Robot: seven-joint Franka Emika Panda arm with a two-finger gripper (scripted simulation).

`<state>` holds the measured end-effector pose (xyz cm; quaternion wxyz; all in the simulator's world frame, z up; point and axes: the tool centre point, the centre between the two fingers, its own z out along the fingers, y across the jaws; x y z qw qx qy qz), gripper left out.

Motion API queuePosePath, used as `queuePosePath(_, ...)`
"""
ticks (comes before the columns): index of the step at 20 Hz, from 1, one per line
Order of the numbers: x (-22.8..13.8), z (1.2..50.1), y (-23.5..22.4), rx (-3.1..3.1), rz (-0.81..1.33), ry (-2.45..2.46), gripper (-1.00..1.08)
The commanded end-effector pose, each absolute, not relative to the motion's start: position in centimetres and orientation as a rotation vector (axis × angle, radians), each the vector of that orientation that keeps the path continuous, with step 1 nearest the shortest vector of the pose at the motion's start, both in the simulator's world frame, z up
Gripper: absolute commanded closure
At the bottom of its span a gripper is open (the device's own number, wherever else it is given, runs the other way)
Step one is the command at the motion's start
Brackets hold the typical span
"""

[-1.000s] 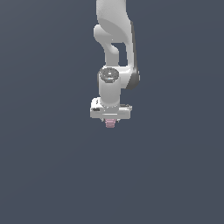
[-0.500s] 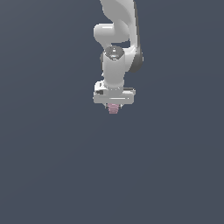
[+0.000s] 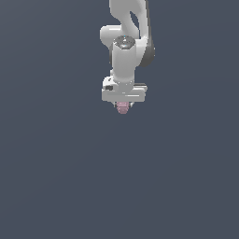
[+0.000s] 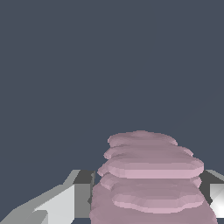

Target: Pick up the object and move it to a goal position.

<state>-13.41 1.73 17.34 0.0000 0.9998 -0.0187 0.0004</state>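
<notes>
The object (image 3: 123, 108) is a small pale pink ridged cylinder that sticks out below my white gripper (image 3: 123, 105) in the exterior view. The gripper hangs in mid-air in the upper middle of that view, shut on the object. In the wrist view the object (image 4: 151, 179) fills the space between the two fingers (image 4: 65, 203), which press against its sides. Only its lower tip shows in the exterior view; the rest is hidden by the gripper body. No goal marker shows in either view.
The white arm (image 3: 128, 42) rises from the gripper out of the exterior view's top. Around it is only a plain dark grey-blue background.
The gripper has risen with the pink object still held in it. The wrist has hardly turned, and the arm's links have drawn up with the gripper.
</notes>
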Motion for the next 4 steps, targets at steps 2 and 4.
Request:
queuePosePath(2, -13.81, 17.77, 1.86, 3.141, 0.001, -0.059, 1.08)
queuePosePath(4, -13.85, 17.84, 1.89, 3.141, 0.001, -0.059, 1.08)
